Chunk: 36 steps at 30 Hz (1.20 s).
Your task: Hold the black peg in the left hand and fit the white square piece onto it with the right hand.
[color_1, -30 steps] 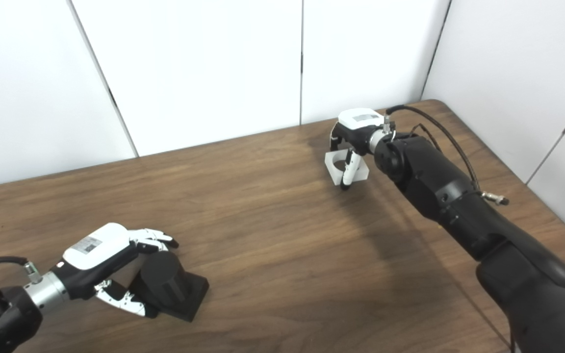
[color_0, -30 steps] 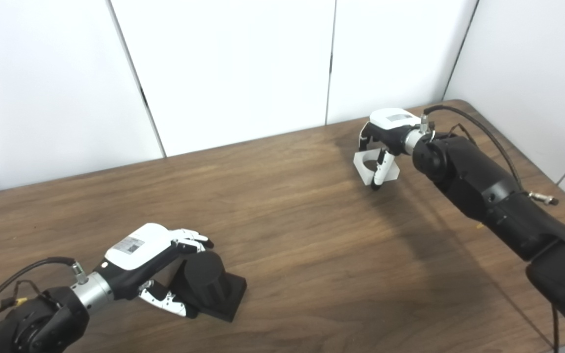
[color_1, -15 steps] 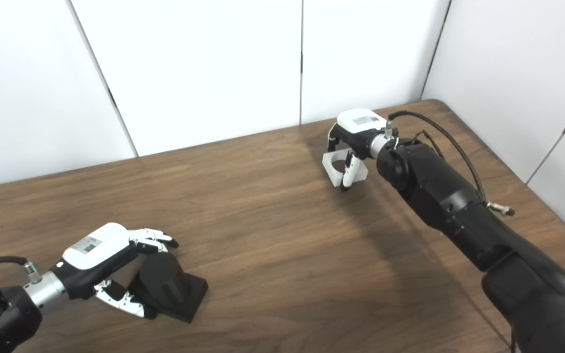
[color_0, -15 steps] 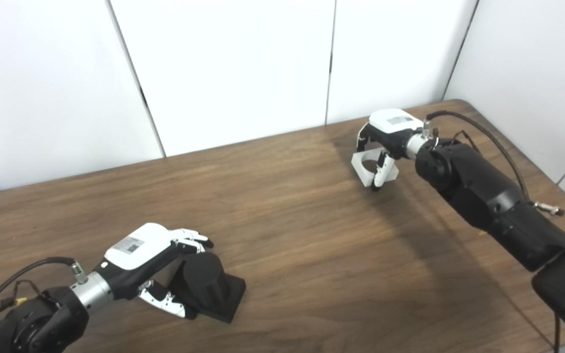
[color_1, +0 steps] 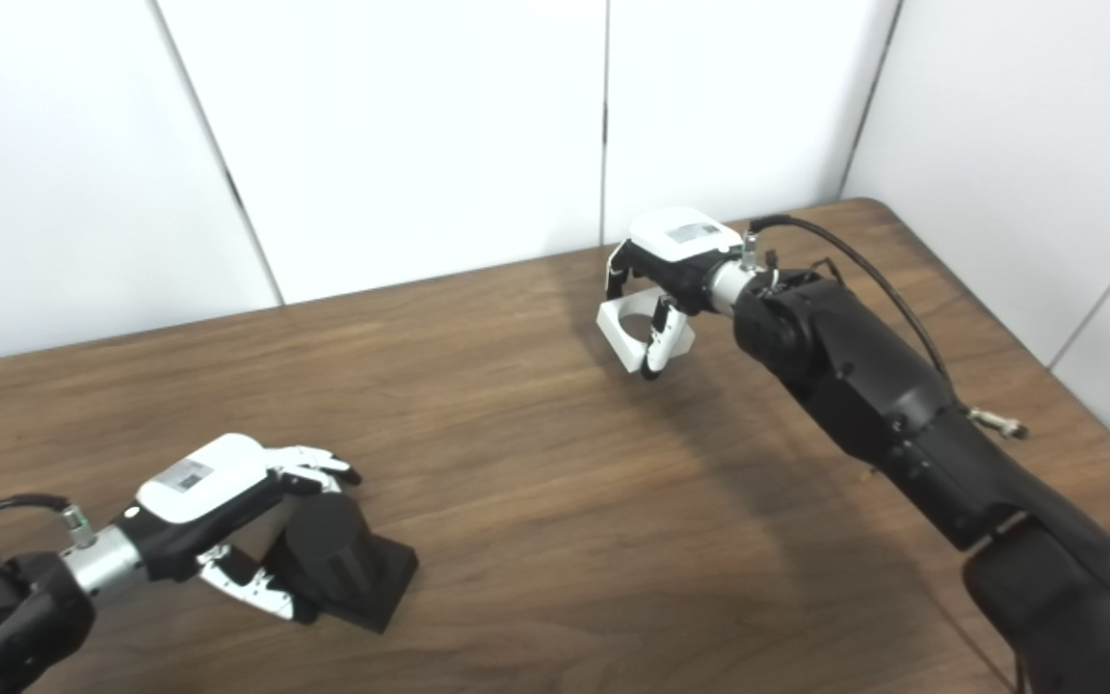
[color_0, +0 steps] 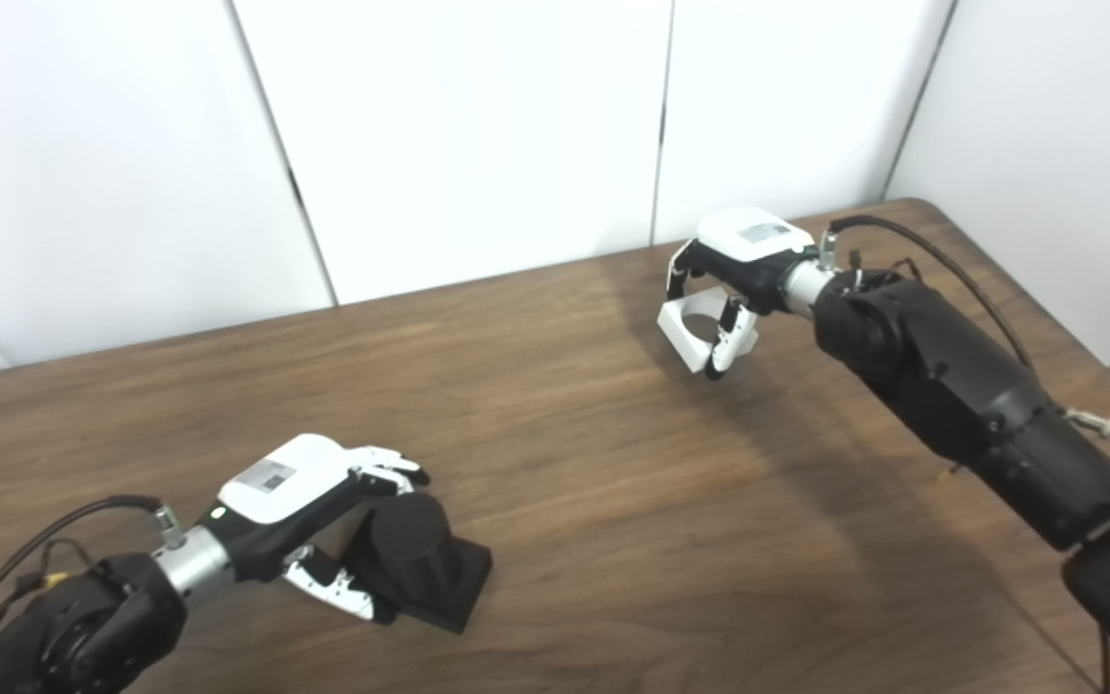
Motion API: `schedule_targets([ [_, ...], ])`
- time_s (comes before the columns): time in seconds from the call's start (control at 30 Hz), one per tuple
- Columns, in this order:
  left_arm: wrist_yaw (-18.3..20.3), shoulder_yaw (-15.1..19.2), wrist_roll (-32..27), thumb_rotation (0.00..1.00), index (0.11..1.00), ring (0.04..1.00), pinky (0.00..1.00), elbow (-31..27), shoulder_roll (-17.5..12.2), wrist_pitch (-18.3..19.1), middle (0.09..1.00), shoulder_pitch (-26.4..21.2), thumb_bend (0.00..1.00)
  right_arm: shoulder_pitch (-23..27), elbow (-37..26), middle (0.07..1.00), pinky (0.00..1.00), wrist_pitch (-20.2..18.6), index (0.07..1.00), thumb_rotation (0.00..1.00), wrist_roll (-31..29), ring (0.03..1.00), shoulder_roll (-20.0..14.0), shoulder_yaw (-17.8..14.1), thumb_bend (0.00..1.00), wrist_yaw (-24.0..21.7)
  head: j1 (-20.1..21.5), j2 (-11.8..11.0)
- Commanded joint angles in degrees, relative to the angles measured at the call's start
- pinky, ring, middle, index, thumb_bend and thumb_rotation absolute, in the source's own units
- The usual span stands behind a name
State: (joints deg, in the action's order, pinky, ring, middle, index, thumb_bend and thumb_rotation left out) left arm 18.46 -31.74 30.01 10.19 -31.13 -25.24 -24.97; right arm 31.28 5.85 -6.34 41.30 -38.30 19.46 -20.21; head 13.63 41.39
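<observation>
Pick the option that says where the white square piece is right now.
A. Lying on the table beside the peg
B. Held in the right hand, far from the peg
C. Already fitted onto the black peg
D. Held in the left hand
B: the right hand has its fingers closed on the white square piece, far across the table from the black peg at the left hand.

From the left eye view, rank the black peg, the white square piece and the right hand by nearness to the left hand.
1. black peg: near left of the table, between the left hand's fingers and thumb.
2. white square piece: far right, held in the right hand.
3. right hand: just beyond the piece; close to call.
</observation>
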Motion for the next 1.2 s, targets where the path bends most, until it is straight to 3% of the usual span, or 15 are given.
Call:
schedule_targets([
  [0.0, 5.6, -2.4, 3.1, 0.06, 0.488, 0.855, 0.73, 0.8, -0.2, 1.6, 0.829, 1.6, 0.52, 2.6, -2.5, 0.745, 0.65, 2.2, 0.481, 0.13, -1.2, 0.746, -0.4, -1.8, 0.52, 0.3, -0.5, 0.1],
  [0.7, 7.0, -2.9, 5.1, 0.06, 0.489, 0.873, 0.72, 1.9, 4.5, 5.5, 0.838, -0.6, 0.52, 1.5, -19.8, 0.752, 0.63, 3.8, 0.479, 0.13, -7.2, 0.753, 4.5, -3.5, 0.52, -7.4, -12.5, 1.2],
  [1.17, 7.5, -3.1, 6.3, 0.06, 0.489, 0.874, 0.72, 2.0, 5.9, 7.2, 0.846, -1.2, 0.52, 1.1, -26.2, 0.751, 0.57, 6.0, 0.478, 0.14, -9.8, 0.726, 7.5, -2.6, 0.52, -10.7, -15.9, 2.1],
])
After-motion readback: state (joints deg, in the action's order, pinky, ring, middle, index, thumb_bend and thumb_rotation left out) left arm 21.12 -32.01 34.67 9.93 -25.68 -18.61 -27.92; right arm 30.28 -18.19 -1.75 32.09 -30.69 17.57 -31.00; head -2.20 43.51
